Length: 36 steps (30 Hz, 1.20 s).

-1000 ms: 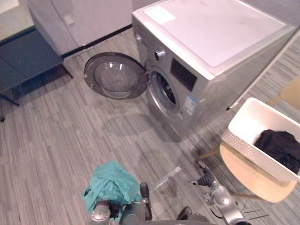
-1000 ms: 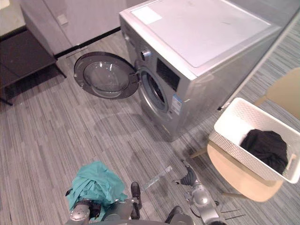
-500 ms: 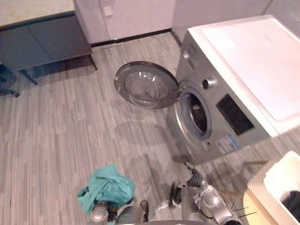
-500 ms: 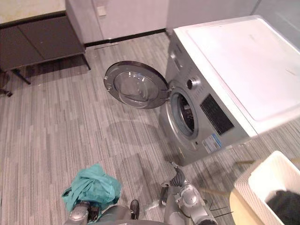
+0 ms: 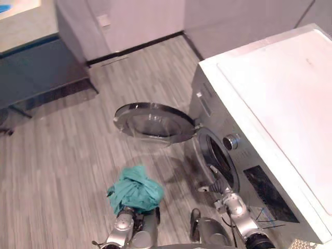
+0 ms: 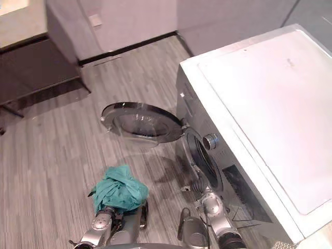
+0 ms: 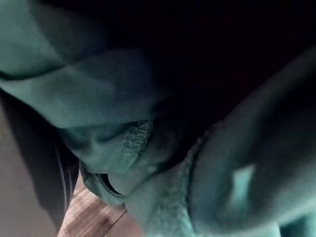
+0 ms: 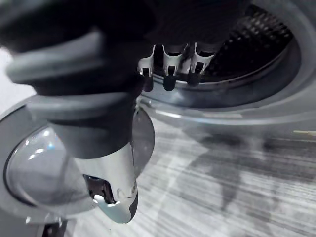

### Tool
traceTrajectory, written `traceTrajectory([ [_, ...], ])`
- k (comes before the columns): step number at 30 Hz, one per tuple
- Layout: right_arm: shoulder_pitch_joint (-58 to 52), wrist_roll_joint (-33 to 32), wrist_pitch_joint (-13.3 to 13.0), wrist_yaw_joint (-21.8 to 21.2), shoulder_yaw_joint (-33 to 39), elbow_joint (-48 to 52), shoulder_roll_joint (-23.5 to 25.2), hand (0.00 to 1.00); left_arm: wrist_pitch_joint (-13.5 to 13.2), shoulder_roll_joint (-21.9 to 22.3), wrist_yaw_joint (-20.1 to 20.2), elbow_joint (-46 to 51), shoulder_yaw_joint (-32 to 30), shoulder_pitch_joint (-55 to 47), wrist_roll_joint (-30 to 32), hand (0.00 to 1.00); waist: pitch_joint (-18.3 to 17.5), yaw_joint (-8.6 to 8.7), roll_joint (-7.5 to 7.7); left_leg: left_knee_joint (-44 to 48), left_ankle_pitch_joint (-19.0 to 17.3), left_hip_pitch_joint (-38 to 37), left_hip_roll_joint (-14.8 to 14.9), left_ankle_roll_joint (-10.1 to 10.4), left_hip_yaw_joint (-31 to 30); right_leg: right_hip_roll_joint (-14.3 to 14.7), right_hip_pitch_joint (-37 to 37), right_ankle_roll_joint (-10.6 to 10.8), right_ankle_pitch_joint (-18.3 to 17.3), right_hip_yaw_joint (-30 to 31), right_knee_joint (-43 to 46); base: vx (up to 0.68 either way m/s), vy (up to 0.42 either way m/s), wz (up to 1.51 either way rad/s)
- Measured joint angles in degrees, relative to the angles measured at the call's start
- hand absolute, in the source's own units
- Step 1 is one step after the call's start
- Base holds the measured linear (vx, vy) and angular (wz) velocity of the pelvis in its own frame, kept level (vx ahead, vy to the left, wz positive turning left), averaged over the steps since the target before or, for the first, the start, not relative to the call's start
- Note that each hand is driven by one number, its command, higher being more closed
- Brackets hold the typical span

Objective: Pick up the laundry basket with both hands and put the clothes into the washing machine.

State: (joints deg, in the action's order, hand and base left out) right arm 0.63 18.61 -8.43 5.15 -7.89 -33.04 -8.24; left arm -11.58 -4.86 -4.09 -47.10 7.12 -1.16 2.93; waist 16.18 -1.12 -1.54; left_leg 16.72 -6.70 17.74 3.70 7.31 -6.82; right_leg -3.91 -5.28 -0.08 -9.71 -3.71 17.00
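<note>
Teal cloth [image 5: 136,189] sits bunched over the left hand [image 5: 126,212] (grip hidden, cannot tell) above the grey plank floor [image 5: 62,155], near and left of the washer [image 5: 270,119]. Right hand [image 5: 217,182] is at the drum opening, fingers [image 8: 169,74] straight, holding nothing. Door [image 5: 153,122] swung left. Dark cabinet [image 5: 36,67] far left, against the wall [image 5: 145,21].

right hand [image 8: 169,69]: silver fingers, dark tips, ribbed dark cover
thumb [image 8: 116,192]: glossy silver, perhaps slotted
arms [image 5: 236,206]: 2, silver-grey
</note>
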Motion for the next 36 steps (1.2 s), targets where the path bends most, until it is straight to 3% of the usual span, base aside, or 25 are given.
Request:
traceTrajectory([
  [1, -0.4, 0.0, 0.0, 0.0, 0.0, 0.0, -0.8, 0.00, -0.1, 1.2, 0.0, 0.0, 0.3, -0.3, 0.0, 1.00, -0.4, 0.00, -2.60, -3.7, 10.7, -0.6, 1.7, 1.2, -4.1, 2.0, 0.1, 2.8, -1.7, 2.6, -0.1, 0.27, 0.366, -1.17],
  [2, 0.2, 0.0, 0.1, 0.3, 0.3, -1.1, 0.2, 0.00, 0.2, 1.1, 0.0, -0.5, 1.5, 1.8, 0.0, 1.00, 0.2, 0.51, -1.22, -1.7, 6.9, -0.3, 0.4, -0.2, -3.2, 0.6, -0.1, 4.5, -3.1, 5.2, -0.2, 0.29, 0.419, -1.06],
  [6, -0.6, 0.1, 0.0, 0.0, -0.2, -1.1, 2.4, 0.00, 0.0, -0.9, 0.0, 1.3, 3.9, 3.9, 0.1, 1.00, 0.4, 0.15, 0.49, -0.4, 3.7, -1.9, -1.4, -3.5, 3.6, -2.6, -1.0, 7.1, -1.6, 11.0, -1.4, 0.10, 0.283, -0.81],
  [9, 0.2, 0.2, -0.2, 0.1, -1.4, -1.5, 3.0, 0.00, 0.0, -2.7, -0.1, 1.7, 4.0, 3.7, 1.4, 1.00, 0.6, 0.25, 0.92, 2.5, 0.1, -2.8, -0.5, -5.0, 10.9, -2.7, -2.6, 9.0, 0.5, 17.1, -2.6, 0.00, 0.185, -1.30],
  [10, 1.2, 0.4, 0.0, 0.1, -2.0, -2.5, 3.0, 0.00, 0.1, -3.4, -0.1, 1.6, 3.9, 3.8, 2.0, 1.00, 0.6, 0.45, 0.95, 2.4, -0.4, -2.7, 1.2, -5.5, 14.5, -2.2, -5.1, 9.2, 3.3, 16.2, -2.7, -0.05, 0.158, -1.69],
  [11, 1.7, 0.6, 0.1, 0.1, -2.4, -3.1, 2.9, 0.00, 0.1, -3.7, -0.1, 1.6, 3.8, 3.8, 2.4, 1.00, 0.6, 0.41, 0.95, 2.1, -0.5, -2.7, 2.4, -5.5, 16.6, -2.1, -6.5, 8.4, 5.2, 12.9, -2.8, -0.07, 0.088, -1.68],
  [12, 2.1, 0.7, 0.1, 0.1, -2.9, -3.8, 2.6, 0.00, 0.2, -4.0, 0.1, 1.6, 3.7, 3.9, 2.9, 1.00, 0.6, 0.34, 1.03, 1.5, -0.8, -3.1, 4.0, -6.1, 20.3, -3.0, -7.5, 6.5, 5.9, 4.7, -2.5, -0.07, 0.012, -1.52],
  [14, 2.4, 1.5, 0.3, -0.4, -4.0, -4.9, 1.7, 0.00, 1.0, -4.5, 0.3, 1.6, 3.4, 3.4, 5.1, 1.00, 1.0, 0.45, 2.02, 1.2, -1.7, -6.2, 4.9, -6.7, 26.7, -7.3, -8.8, 2.2, 1.9, -11.6, 3.4, -0.07, -0.013, -1.48],
  [16, 1.8, 2.1, 0.3, -0.4, -4.1, -5.1, 1.5, 0.00, 1.3, -4.7, 0.3, 1.6, 3.3, 3.0, 6.9, 1.00, 1.1, 0.58, 1.76, 1.3, -3.0, -8.6, 5.9, -5.6, 29.8, -8.6, -8.1, 1.8, 1.7, -15.8, 4.2, -0.04, -0.018, -1.10],
  [18, 1.2, 2.3, 0.2, -0.5, -4.5, -5.8, 1.2, 0.00, 1.3, -4.8, 0.3, 1.6, 3.1, 2.5, 7.0, 1.00, 0.9, 1.00, 1.38, 1.4, -4.6, -9.7, 7.2, -4.1, 30.6, -6.5, -8.0, 2.4, 1.9, -14.3, 2.9, -0.01, -0.052, -0.76],
  [20, 0.2, 2.2, 0.2, -0.4, -4.6, -6.1, -0.2, 0.00, 1.4, -4.0, 0.3, 1.5, 2.6, 2.4, 9.3, 1.00, 1.0, 1.95, 0.08, 5.5, -5.9, -8.6, 10.8, -1.4, 30.4, -3.8, -8.1, 1.7, 1.1, -13.5, 2.5, 0.10, -0.160, -0.48],
  [23, -0.2, 1.9, 0.3, 0.0, -4.3, -7.5, -1.9, 0.00, 2.0, -3.0, 0.2, 1.4, 2.4, 2.3, 9.4, 1.00, 1.4, 2.00, -0.55, 15.9, -4.6, -5.2, 13.6, -1.3, 25.6, -1.5, -8.1, 0.9, 0.7, -11.4, 3.7, 0.13, -0.121, -0.47],
  [25, 0.3, 1.1, 0.3, 0.4, -3.4, -8.6, -2.1, 0.00, 2.3, -2.1, 0.2, 1.3, 2.4, 2.3, 9.4, 1.00, 1.6, 1.72, -0.55, 20.7, -3.9, -2.5, 13.1, -1.6, 22.0, -1.4, -8.0, 0.6, 0.8, -9.0, 4.0, 0.15, -0.063, -0.64],
  [27, 1.8, -0.3, 0.3, 1.6, -1.5, -10.1, -2.5, 0.00, 2.2, -1.5, -0.3, 1.6, 2.4, 2.9, 9.0, 1.00, 1.7, 2.11, -0.89, 12.2, -4.6, -3.0, 9.2, -0.7, 16.2, -1.6, -9.7, 0.7, 1.0, -6.2, 5.3, 0.14, 0.061, -0.82],
  [28, 2.3, -0.8, 0.2, 2.2, -0.9, -10.7, -2.5, 0.00, 2.2, -1.3, -0.7, 1.6, 2.4, 3.3, 8.9, 1.00, 1.9, 2.13, -1.55, 8.9, -3.7, -3.7, 8.7, -0.4, 15.4, -1.0, -10.7, 0.8, 1.0, -5.5, 6.4, 0.07, 0.126, -0.77],
  [30, 3.8, -3.1, 0.3, 2.6, 0.5, -12.5, -2.4, 0.00, 2.2, -1.6, -1.8, 1.6, 2.5, 6.1, 8.0, 1.00, 3.2, 2.17, -0.79, 8.1, -4.4, -3.8, 7.6, -0.5, 15.7, -1.9, -14.0, 1.4, 0.6, -3.9, 9.8, 0.05, 0.094, -0.42],
  [32, 5.0, -4.6, 0.3, 2.7, 1.2, -12.9, -2.4, 0.00, 2.2, -1.7, -2.6, 1.7, 3.0, 9.3, 7.8, 1.00, 5.5, 2.73, -0.72, 10.2, -4.4, -2.0, 6.7, -0.5, 15.9, -3.2, -15.9, 1.4, 0.6, -3.9, 11.9, -0.06, 0.068, -0.04],
  [33, 6.8, -5.2, 0.3, 3.0, 1.3, -13.1, -2.4, 0.00, 2.3, -2.4, -3.2, 1.9, 3.9, 11.6, 7.9, 1.00, 7.5, 3.03, -0.61, 13.1, -4.7, -0.2, 6.2, -1.0, 16.3, -4.0, -17.6, 1.4, 0.6, -3.6, 14.2, -0.15, 0.100, -0.05],
  [36, 11.0, -6.9, 0.2, 4.6, 2.4, -13.3, -2.3, 0.00, 2.3, -2.7, -4.7, 2.1, 4.0, 15.4, 8.1, 1.00, 9.4, 3.38, -0.53, 20.7, -6.7, 6.6, 6.5, -2.7, 16.3, -4.4, -24.1, 1.7, 0.5, -2.3, 19.7, -0.16, 0.074, -0.17],
])
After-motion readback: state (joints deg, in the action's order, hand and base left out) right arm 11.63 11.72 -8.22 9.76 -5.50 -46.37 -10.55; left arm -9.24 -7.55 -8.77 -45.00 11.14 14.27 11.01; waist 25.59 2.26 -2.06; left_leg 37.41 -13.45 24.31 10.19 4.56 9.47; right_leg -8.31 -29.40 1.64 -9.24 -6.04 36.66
